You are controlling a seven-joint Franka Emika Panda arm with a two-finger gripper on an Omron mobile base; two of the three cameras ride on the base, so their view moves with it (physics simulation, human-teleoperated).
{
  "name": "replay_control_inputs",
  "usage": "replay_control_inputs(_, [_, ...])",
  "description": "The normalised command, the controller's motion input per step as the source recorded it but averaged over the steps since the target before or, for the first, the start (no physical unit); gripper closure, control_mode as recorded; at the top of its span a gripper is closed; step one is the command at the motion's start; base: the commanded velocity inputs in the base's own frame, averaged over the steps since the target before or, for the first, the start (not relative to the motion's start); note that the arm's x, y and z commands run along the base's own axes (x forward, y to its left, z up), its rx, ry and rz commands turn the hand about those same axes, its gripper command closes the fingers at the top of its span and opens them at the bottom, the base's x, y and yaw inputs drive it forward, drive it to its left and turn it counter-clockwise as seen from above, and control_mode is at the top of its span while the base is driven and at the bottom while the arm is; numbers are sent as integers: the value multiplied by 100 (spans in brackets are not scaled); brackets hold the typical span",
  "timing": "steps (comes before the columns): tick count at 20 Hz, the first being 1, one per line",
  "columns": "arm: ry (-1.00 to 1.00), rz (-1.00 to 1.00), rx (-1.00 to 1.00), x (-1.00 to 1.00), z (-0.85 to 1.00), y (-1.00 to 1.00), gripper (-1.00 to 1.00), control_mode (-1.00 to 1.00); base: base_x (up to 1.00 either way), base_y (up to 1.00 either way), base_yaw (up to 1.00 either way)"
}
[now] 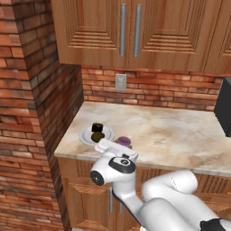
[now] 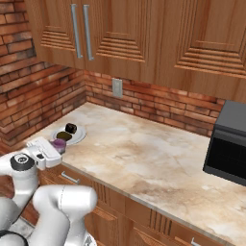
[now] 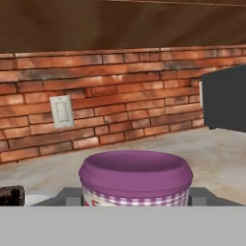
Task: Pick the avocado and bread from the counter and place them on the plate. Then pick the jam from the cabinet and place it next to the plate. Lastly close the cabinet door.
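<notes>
jam jar (image 3: pixel 135 178) base cut off, claw fingertips hidden

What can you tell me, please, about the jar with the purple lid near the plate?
The jam jar has a broad, rounded purple lid with a shallow dished top, above a white body banded in purple-and-white check. It stands upright, close in front of the tool, near the front edge of the counter, just right of the plate. Whether the tool's fingers clasp it cannot be told.
</notes>
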Motion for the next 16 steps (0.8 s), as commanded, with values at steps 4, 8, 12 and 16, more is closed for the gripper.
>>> replay_control_inputs(4, [0, 0, 0, 39, -23, 1, 100, -100, 0, 0, 0])
replay_control_inputs(8, [0, 0, 0, 25, -23, 4, 100, -100, 0, 0, 0])
replay_control_inputs(12, [-4, -1, 0, 4, -23, 1, 100, -100, 0, 0, 0])
replay_control_inputs(16, [-5, -5, 0, 10, -17, 3, 100, -100, 0, 0, 0])
